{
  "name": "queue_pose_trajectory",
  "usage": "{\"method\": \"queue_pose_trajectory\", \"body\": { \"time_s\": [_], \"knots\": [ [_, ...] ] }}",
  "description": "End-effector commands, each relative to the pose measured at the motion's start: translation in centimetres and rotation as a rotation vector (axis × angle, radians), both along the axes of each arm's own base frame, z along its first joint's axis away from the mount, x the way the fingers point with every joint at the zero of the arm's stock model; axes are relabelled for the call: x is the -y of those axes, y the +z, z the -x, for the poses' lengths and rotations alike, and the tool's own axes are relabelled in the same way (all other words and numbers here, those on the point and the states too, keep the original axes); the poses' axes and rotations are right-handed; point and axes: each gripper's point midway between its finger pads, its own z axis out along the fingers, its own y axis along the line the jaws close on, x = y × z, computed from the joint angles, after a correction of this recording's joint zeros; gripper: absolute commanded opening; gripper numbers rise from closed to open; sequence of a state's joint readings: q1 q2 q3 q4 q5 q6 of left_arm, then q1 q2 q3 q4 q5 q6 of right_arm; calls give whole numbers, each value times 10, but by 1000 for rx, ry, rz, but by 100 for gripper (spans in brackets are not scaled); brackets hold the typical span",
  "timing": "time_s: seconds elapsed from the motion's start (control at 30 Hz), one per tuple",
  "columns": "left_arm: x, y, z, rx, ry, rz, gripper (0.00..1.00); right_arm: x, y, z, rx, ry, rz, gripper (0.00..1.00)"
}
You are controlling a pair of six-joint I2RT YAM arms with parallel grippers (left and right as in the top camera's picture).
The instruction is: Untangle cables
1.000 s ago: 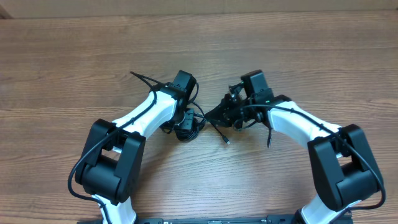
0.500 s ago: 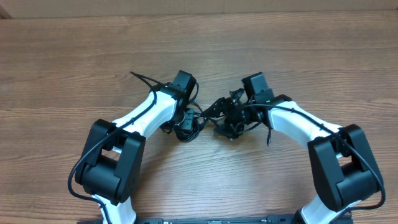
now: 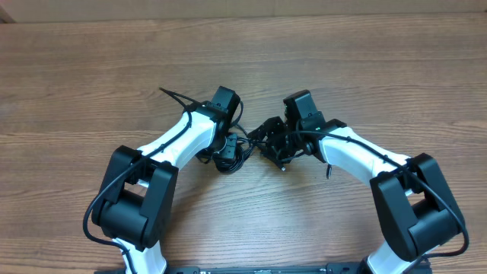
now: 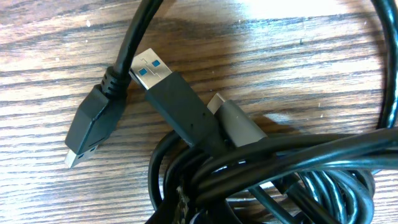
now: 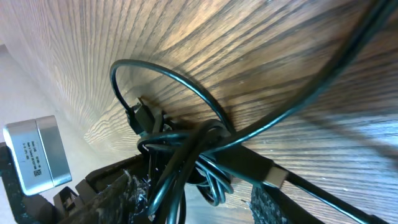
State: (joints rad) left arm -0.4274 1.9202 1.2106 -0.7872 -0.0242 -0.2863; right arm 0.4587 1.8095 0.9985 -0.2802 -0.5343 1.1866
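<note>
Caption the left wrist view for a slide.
Blue-tongued USB plug and second plug on the table beside coiled cables.

layout: cables [image 3: 247, 144] on table [image 3: 76, 76] | heap between left arm [image 3: 183, 137] and right arm [image 3: 350, 148]

The tabletop [image 3: 84, 68] is brown wood. Long thin lines run across it from side to side, some dark and some light. It looks flat and smooth. Along the far edge, at the top of the overhead view, there is a paler strip [image 3: 251, 7], and I can't tell what it is. Up close, the wood shines where the light hits it, with one bright white patch [image 4: 273, 9]. Soft dark shadows lie on the wood too.
</note>
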Motion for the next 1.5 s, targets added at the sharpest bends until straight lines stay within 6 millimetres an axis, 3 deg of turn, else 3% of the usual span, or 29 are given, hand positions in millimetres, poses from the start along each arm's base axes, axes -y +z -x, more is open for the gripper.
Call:
{"method": "queue_pose_trajectory", "body": {
  "time_s": [0.0,0.07,0.1,0.17,0.23,0.43,0.57,0.67,0.8,1.03,1.17,1.27,1.47],
  "knots": [
    [-19,-10,4,-7,28,-68,4,-8,-1,0,5,-33,24,57],
    [-19,-10,4,-7,27,-69,5,-15,-1,1,19,-35,32,54],
    [-19,-10,4,-7,27,-68,4,-16,-1,2,23,-32,35,45],
    [-19,-10,4,-7,27,-69,4,-14,-4,6,11,-22,48,4],
    [-19,-10,4,-10,27,-70,4,-11,-7,12,-13,-10,64,4],
    [-19,-10,5,-10,27,-70,13,-8,18,10,56,179,-128,4],
    [-19,-10,5,-10,28,-70,12,-3,20,7,80,199,-144,4],
    [-19,-10,5,-11,27,-71,12,4,24,3,77,189,-170,4],
    [-19,-10,5,-11,27,-71,11,30,24,-16,82,113,-174,4],
    [-19,-10,5,-11,28,-70,11,44,29,-24,58,61,-209,4],
    [-19,-10,5,-11,28,-70,11,69,32,-37,54,-9,-231,4],
    [-19,-10,5,-11,27,-71,11,77,26,-39,74,-9,-192,4],
    [-19,-10,5,-11,27,-71,11,107,-12,-15,3,12,55,5]
  ]
}}
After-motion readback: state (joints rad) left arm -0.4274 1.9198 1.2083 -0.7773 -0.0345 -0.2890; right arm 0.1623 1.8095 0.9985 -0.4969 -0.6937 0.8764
